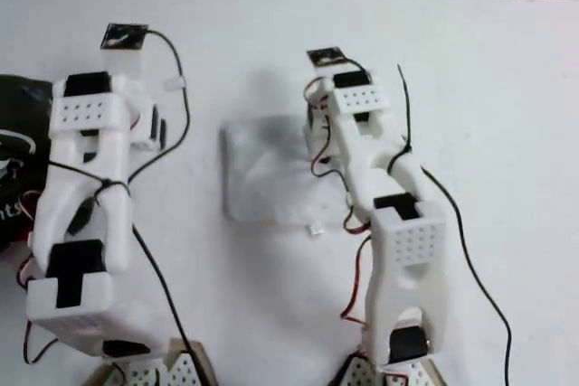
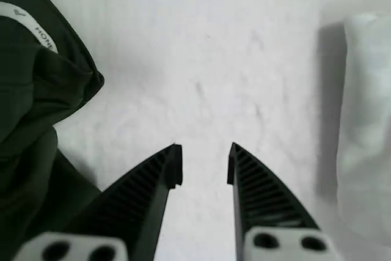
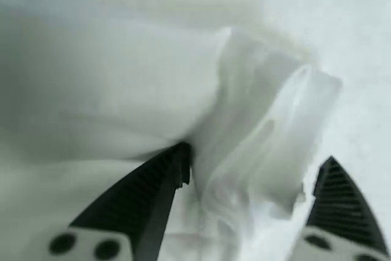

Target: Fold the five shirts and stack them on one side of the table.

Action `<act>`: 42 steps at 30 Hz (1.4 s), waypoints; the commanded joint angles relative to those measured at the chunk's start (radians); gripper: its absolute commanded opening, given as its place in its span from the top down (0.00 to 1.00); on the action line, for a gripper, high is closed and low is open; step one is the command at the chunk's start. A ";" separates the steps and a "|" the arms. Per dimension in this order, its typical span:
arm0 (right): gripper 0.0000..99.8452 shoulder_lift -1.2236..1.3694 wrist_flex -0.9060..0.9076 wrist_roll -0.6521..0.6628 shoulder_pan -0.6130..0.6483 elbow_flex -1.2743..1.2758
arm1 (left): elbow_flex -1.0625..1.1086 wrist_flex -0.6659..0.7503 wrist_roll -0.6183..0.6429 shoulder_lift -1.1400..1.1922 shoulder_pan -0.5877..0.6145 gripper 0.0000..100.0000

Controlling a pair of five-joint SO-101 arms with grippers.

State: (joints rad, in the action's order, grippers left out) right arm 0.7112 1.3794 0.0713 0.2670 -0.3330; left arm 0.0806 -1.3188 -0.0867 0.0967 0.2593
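White shirt (image 3: 122, 77) bunches inside my right gripper (image 3: 256, 160), spread wide, unclamped; my left gripper (image 2: 204, 163) hangs narrowly parted, empty, over the table (image 2: 244, 59) beside a black shirt (image 2: 36, 90).

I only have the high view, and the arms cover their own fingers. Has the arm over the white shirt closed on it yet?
Observer: No. The right gripper is open, with a bunched fold of the white shirt between its fingers.
Operator: And the other arm's fingers?
Observer: The left gripper is open too, over bare table, holding nothing.
Operator: Is it touching the dark cloth?
Observer: No. The black shirt lies crumpled beside it, apart from both fingers.
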 commanded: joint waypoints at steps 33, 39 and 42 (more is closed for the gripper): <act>0.98 0.168 -0.398 0.486 -0.562 -0.496 | -0.039 -0.012 -0.009 -0.015 0.008 0.85; 0.98 0.374 -0.429 0.486 -0.641 -0.753 | -0.039 -0.012 -0.009 -0.015 0.009 0.85; 0.98 0.447 -0.387 0.486 -0.645 -0.861 | -0.039 -0.012 -0.009 -0.015 0.009 0.85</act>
State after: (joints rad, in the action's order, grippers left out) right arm 1.1316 0.9743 0.5485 -0.3590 -1.0633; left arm 0.0806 -1.3249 -0.0898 0.0967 0.2608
